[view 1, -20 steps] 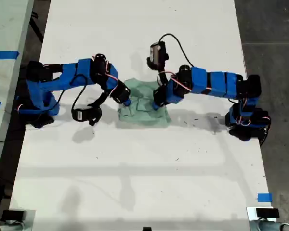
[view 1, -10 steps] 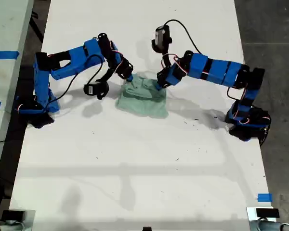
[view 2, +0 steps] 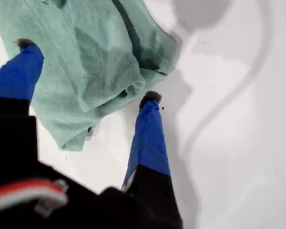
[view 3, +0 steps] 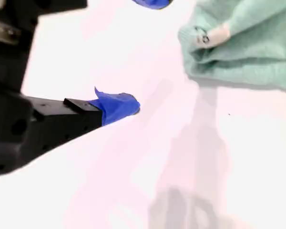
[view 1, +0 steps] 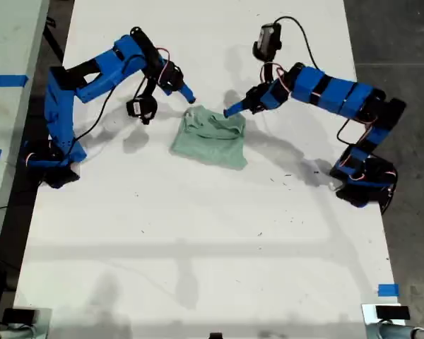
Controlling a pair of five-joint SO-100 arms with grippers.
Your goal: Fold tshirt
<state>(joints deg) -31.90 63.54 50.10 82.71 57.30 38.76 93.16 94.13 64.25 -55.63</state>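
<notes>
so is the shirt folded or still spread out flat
Folded, roughly: the tshirt lies as a small bunched bundle on the table, layers doubled over, neither gripper holding it.

tshirt [view 1: 210,137] soft matt knit cloth (finely ribbed); table [view 1: 198,247] smooth white

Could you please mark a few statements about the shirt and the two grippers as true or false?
1. The tshirt lies bunched on the white table between the two arms. True.
2. My first gripper is shut on the tshirt. False: its jaws stand apart above the cloth and clamp nothing.
3. A small white tag shows at a fold of the tshirt in the second wrist view. True.
4. My second gripper rests on the tshirt. False: it is clear of the cloth, over bare table.
</notes>
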